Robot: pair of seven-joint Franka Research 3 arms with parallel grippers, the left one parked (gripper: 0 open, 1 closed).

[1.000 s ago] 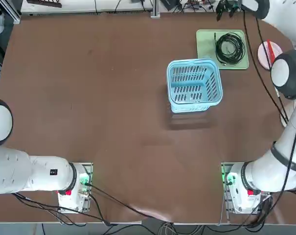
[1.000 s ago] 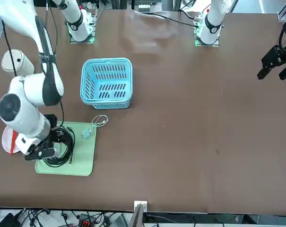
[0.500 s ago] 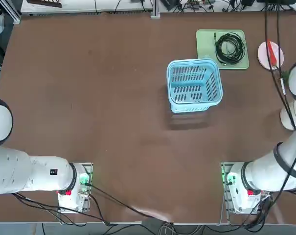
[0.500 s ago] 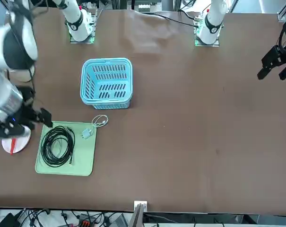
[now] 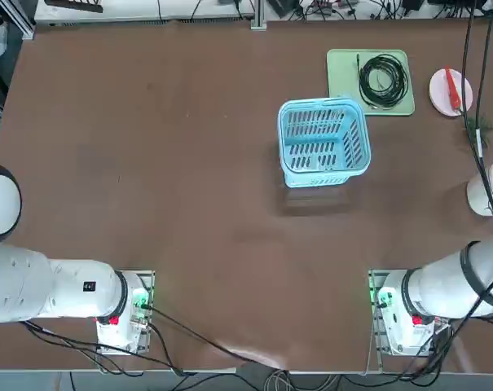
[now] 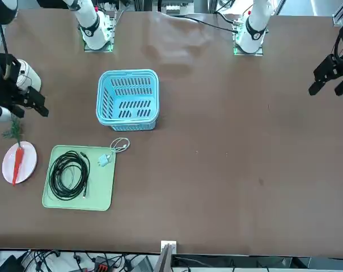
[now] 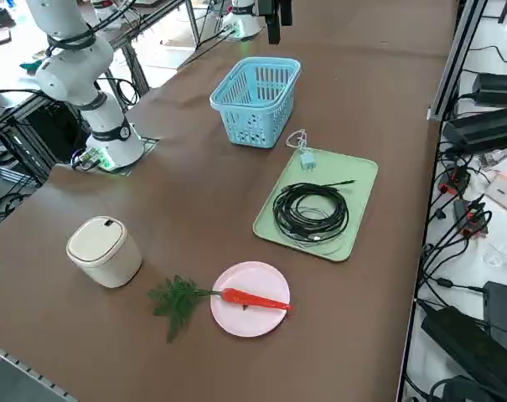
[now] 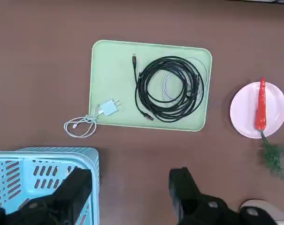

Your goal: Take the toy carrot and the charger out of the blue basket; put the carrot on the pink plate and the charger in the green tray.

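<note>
Right end effector (image 8: pixel 131 172), wide and empty, is probably best backed off high, avoiding the toy carrot (image 8: pixel 261 110) on the pink plate (image 8: pixel 244 112) and the charger (image 8: pixel 109 108) at the green tray's (image 8: pixel 113 61) edge, cord (image 8: pixel 70 133) overhanging.

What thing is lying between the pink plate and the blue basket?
The green tray lies between the pink plate and the blue basket, with a coiled black cable on it; the right side view shows this.

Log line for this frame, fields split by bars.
right gripper: open, raised over table | carrot: on pink plate | charger: on green tray, cord over rim | basket: empty
</note>
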